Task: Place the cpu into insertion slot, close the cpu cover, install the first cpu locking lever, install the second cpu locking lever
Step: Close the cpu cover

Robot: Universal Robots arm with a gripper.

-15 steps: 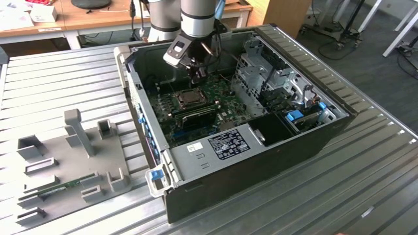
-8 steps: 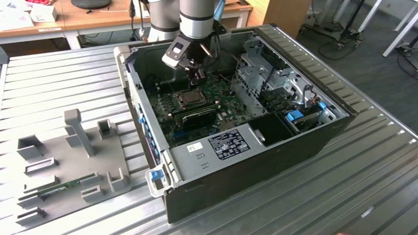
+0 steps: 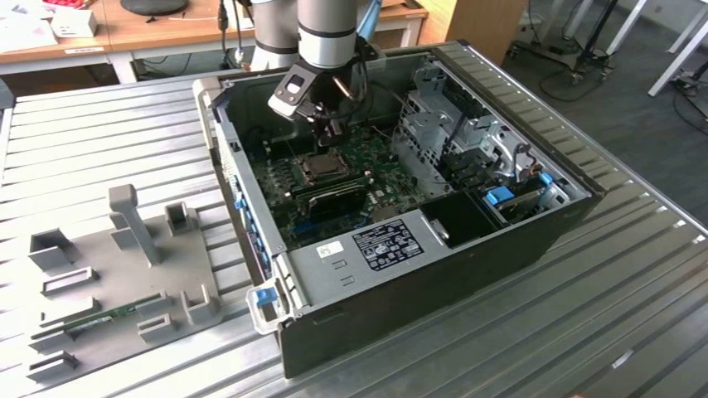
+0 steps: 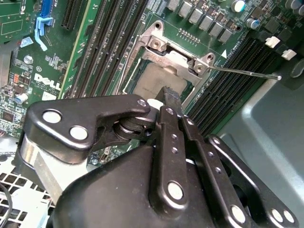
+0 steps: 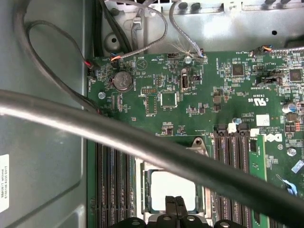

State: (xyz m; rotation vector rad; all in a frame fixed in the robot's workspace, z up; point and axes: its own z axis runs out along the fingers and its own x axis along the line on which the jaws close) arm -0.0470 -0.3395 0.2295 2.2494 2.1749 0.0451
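Robot tool (image 4: 169,97) with its fingers pressed together, tip poised over the cpu (image 4: 153,80) inside an open computer case (image 3: 443,274).

In the second wrist view the closed fingers grip nothing and hang just above the cpu's grey top; whether they touch it cannot be told. The cpu lies in the insertion slot (image 3: 322,168), with the cpu cover (image 4: 176,56) framing it. A thin locking lever (image 4: 247,72) juts out beside the cover, above the black memory slots (image 4: 228,92). In the first wrist view a thick cable (image 5: 95,126) crosses close in front. Case walls hem in the board; the case lies on a ribbed metal bench (image 3: 619,315).
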